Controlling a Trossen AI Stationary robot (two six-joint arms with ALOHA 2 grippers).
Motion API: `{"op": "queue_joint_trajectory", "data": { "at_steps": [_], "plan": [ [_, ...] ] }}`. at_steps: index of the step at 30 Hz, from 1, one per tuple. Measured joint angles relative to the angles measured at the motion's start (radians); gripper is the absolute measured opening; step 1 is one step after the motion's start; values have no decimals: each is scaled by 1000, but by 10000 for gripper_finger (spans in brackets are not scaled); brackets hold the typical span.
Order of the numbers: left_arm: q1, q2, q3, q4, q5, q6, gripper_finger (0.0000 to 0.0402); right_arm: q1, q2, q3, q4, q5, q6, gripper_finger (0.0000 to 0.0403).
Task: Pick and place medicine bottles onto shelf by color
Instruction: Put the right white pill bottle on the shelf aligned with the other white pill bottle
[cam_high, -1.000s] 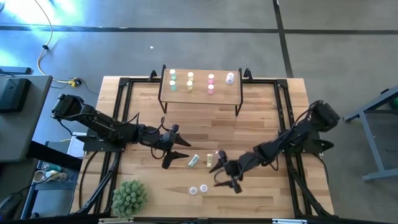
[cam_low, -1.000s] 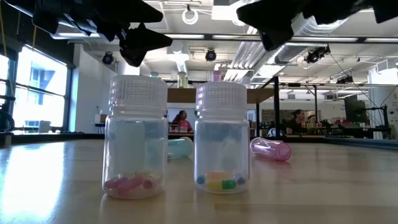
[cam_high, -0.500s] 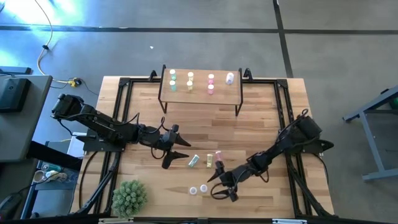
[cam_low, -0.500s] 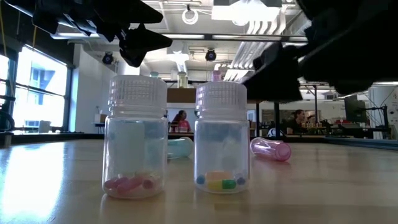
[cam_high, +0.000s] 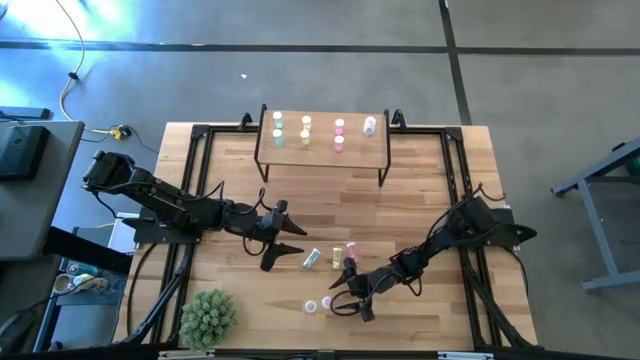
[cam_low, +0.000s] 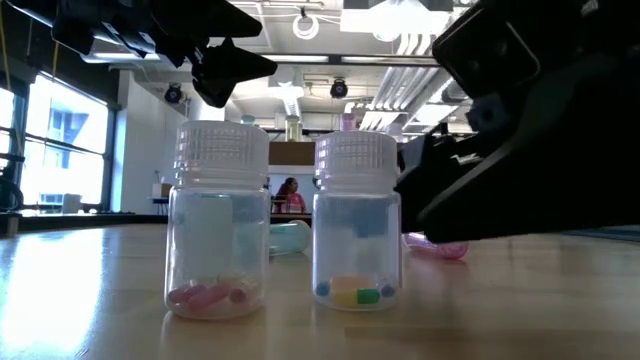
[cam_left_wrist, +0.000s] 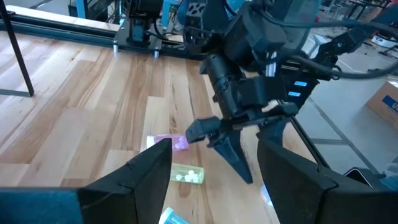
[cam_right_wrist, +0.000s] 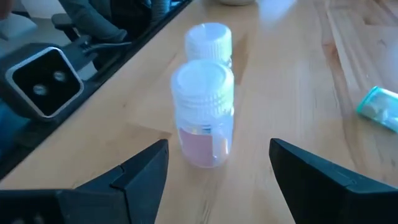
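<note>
Right gripper (cam_high: 343, 296) spread, beside clear bottles (cam_high: 319, 304), near table edge (cam_high: 330, 347)

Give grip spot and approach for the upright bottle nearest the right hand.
Grip the near bottle on its straight clear body, just under the ribbed cap. Bring the open right hand in level, one finger per side: it stands upright with both flanks free. The other bottle stands right behind it, so probably stop short.
</note>
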Motion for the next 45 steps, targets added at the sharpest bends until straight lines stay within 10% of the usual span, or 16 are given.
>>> {"op": "queue_joint_trajectory", "data": {
  "at_steps": [30,45],
  "plan": [
    [0,0,0,-15,0,0,225,-14,58,98,-58,-33,27,138],
    [0,0,0,-15,0,0,225,-14,28,97,-116,-27,26,138]
  ]
}}
